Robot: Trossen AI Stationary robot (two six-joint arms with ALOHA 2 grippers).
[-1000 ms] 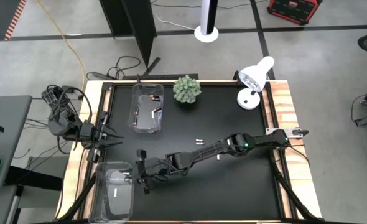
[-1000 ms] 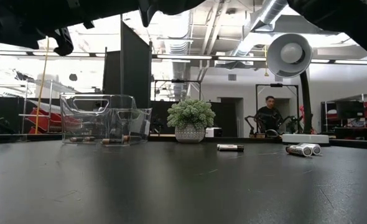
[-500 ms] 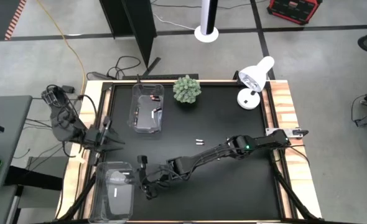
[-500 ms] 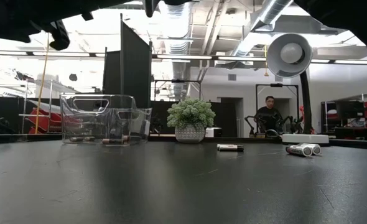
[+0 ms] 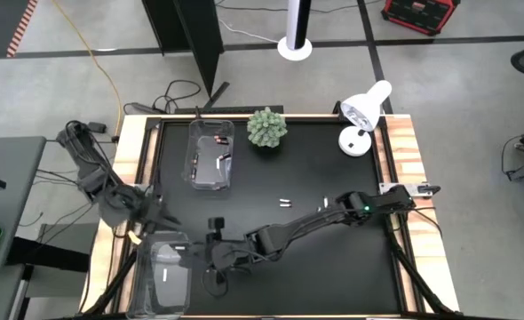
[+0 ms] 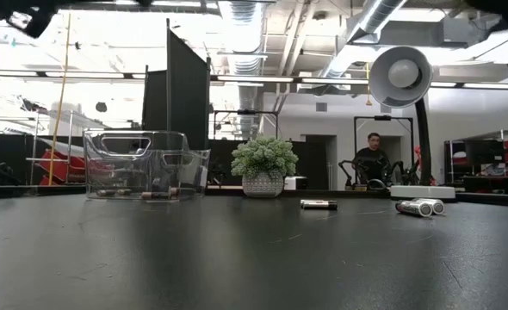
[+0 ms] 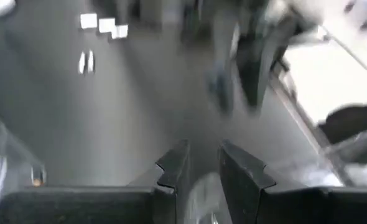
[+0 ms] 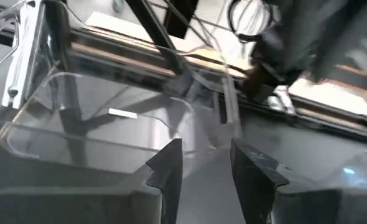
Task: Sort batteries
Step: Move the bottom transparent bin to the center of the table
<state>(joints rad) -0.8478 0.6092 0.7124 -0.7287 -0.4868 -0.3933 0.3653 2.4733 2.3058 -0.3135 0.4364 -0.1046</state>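
Observation:
A clear bin [image 5: 169, 276] at the near left holds a white battery [image 5: 166, 276], which also shows in the right wrist view [image 8: 122, 113]. A second clear bin [image 5: 210, 156] at the far left holds dark batteries [image 5: 218, 164]. Two silver batteries [image 5: 285, 203] lie side by side mid-table and show in the low view [image 6: 419, 207]; a dark battery [image 6: 319, 204] lies near them. My right gripper [image 5: 204, 261] is open and empty beside the near bin's right wall [image 8: 96, 134]. My left gripper [image 5: 164, 218] hovers a little open just beyond the near bin's far end.
A small potted plant [image 5: 266, 127] and a white desk lamp [image 5: 361, 111] stand along the far edge. My right arm stretches across the table's near half from the right. A person [image 6: 373, 159] sits in the room behind the table.
My left gripper has swung toward the table's near edge, closer to the near bin, and has turned. My right gripper has gone a little to the right, away from that bin. The batteries on the table have stayed put.

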